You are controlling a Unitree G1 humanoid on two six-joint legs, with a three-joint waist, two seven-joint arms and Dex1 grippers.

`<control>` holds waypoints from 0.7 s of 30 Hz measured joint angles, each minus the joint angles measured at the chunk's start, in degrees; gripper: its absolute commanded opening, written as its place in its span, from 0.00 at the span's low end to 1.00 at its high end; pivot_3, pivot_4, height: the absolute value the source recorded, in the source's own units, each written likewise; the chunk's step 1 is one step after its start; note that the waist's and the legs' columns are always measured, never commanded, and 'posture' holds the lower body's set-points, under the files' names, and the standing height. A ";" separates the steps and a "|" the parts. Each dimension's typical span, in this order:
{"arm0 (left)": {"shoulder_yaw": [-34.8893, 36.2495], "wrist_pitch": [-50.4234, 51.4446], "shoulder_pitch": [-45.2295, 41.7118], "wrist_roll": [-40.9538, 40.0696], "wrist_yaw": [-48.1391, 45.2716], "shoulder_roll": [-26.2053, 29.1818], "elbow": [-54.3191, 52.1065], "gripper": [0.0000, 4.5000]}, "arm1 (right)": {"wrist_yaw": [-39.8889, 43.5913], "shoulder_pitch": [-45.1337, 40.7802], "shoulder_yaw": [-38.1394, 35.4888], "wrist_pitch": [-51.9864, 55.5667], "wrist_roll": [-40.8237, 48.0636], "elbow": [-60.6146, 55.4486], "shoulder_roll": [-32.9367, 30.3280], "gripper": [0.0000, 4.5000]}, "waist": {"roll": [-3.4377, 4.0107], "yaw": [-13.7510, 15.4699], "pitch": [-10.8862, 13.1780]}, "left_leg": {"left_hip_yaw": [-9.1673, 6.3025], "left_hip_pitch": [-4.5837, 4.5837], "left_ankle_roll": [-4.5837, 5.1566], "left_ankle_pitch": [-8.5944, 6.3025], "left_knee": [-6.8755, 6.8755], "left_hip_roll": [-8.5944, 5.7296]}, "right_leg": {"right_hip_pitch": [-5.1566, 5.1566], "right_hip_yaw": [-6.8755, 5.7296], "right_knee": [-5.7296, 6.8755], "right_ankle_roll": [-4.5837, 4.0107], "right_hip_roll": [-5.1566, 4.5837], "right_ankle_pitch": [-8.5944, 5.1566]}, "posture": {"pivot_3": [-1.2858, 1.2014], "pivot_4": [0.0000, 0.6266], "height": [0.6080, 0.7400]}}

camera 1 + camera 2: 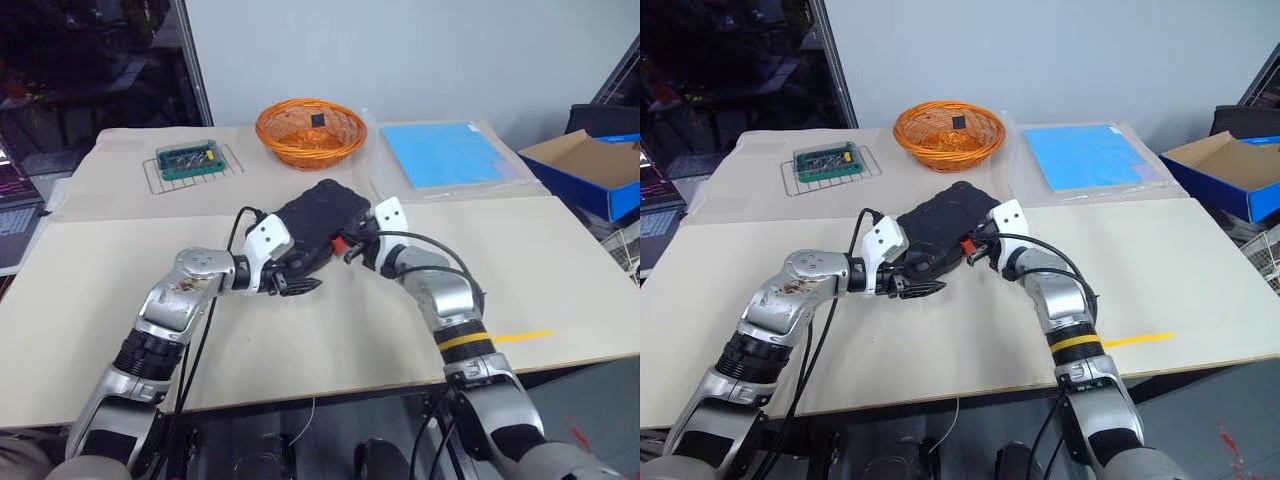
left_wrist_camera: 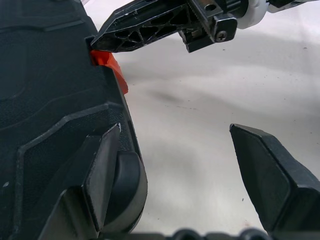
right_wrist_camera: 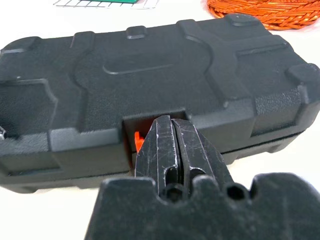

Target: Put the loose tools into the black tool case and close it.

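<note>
The black tool case (image 1: 322, 212) lies shut on the beige table, its lid down, and the loose tools are out of view. Its small red-orange latch (image 3: 138, 141) sits on the near side wall. My right gripper (image 3: 170, 123) is shut, its joined tips pressed into the latch recess; the left wrist view shows them at the latch (image 2: 113, 71) too. At the case's near-left corner my left gripper (image 1: 300, 279) stands open. One finger (image 2: 102, 165) rests against that rounded corner, the other (image 2: 265, 170) hangs free over the table.
Behind the case stands a woven orange basket (image 1: 310, 132). At the back left a green bit box (image 1: 188, 160) sits on a wire rack. A blue sheet (image 1: 445, 153) and a blue cardboard box (image 1: 590, 170) lie to the right. Yellow tape (image 1: 520, 337) marks the near right.
</note>
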 measured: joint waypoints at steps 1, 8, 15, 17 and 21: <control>0.05 0.23 0.01 0.00 0.11 0.00 -0.01 0.83 | -0.01 0.00 0.46 -0.28 -0.61 0.17 0.00 0.01 | 0.02 -0.01 -0.04 | 0.00 0.02 0.00 0.00 0.00 0.00 | 0.01 0.00 0.00 0.00 0.00 0.00 | 0.52 0.24 1.00; -0.03 0.68 0.23 0.30 0.96 0.00 0.17 0.83 | 0.18 -0.03 2.08 -2.16 -2.94 1.84 0.10 0.01 | -0.04 -0.09 -0.32 | 0.01 0.47 -0.08 -0.10 -0.26 0.01 | 0.09 0.00 -0.11 -0.02 0.00 0.00 | 0.52 0.24 1.00; -0.14 0.81 0.23 0.81 1.83 0.00 1.34 0.83 | 0.07 -0.28 3.19 -3.92 -4.93 4.71 0.80 0.01 | -0.13 -0.22 -1.20 | 0.05 0.75 -0.14 -0.11 -0.52 0.05 | 0.16 0.00 -0.12 -0.16 -0.01 -0.03 | 0.52 0.24 1.00; -0.21 0.91 0.24 0.83 1.98 0.00 1.56 0.83 | 0.07 -0.50 3.34 -4.15 -5.17 5.47 0.94 0.01 | -0.16 -0.25 -1.35 | 0.08 0.90 -0.15 -0.11 -0.60 0.07 | 0.26 0.00 -0.14 -0.20 -0.03 -0.04 | 0.52 0.24 1.00; -0.21 1.02 0.29 0.83 2.03 0.00 1.59 0.83 | 0.19 -0.86 3.57 -5.28 -5.62 6.86 1.10 0.01 | -0.19 -0.31 -1.55 | 0.08 1.01 -0.20 -0.14 -0.69 0.12 | 0.31 0.00 -0.15 -0.31 -0.07 -0.09 | 0.52 0.24 1.00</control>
